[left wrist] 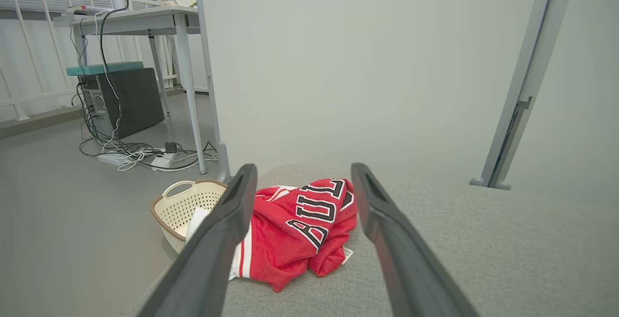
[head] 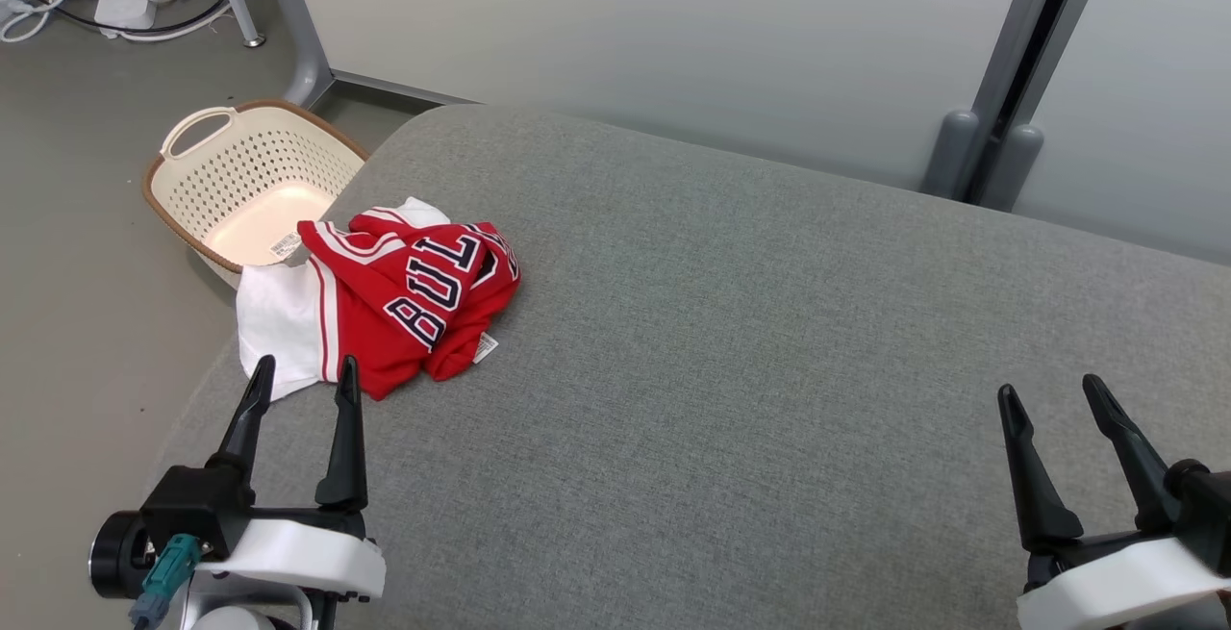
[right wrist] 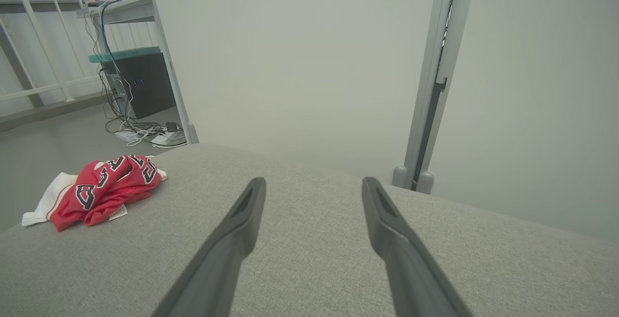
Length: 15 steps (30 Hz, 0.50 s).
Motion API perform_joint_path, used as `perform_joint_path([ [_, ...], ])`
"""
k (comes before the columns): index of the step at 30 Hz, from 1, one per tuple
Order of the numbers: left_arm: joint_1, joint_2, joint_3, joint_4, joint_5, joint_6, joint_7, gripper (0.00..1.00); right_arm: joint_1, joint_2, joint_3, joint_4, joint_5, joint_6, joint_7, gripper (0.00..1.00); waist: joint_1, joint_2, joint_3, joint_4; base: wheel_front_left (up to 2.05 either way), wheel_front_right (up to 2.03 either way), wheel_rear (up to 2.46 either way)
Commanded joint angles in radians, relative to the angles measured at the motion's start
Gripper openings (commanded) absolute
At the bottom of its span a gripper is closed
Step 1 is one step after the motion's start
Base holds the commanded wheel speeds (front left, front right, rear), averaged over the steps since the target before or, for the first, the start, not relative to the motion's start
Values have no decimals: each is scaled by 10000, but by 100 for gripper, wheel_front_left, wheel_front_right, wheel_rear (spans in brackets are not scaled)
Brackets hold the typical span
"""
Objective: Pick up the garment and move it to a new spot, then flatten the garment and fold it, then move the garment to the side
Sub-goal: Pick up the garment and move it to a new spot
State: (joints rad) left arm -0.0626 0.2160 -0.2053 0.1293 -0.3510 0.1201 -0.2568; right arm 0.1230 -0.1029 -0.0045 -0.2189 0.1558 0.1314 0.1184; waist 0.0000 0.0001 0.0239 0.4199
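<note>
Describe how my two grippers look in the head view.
The left gripper has two long, tapering black fingers on a black base, a white wrist shell, a black round housing and a teal connector. The right gripper has the same fingers and shell.

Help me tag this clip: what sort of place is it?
Probably an office or lab: a computer tower by a desk, loose cables on the floor, and partition panels behind the grey padded surface.

Both arms sit low and wide apart, the left gripper and right gripper spread wide, fingers pointing forward, holding nothing.
</note>
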Motion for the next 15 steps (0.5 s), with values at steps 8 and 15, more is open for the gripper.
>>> perform_joint_path([
  [8,-1434,-224,-16,436,31,-3,-66,100,-640,-254,-11,-493,-20,-14,342,100,0,-1,1230,-581,0,0,0],
  [15,-3388,-312,287,2518,-424,-516,-74,100,-1304,-505,-95,-1049,-124,-14,632,100,0,-1,2968,-1366,0,0,0],
])
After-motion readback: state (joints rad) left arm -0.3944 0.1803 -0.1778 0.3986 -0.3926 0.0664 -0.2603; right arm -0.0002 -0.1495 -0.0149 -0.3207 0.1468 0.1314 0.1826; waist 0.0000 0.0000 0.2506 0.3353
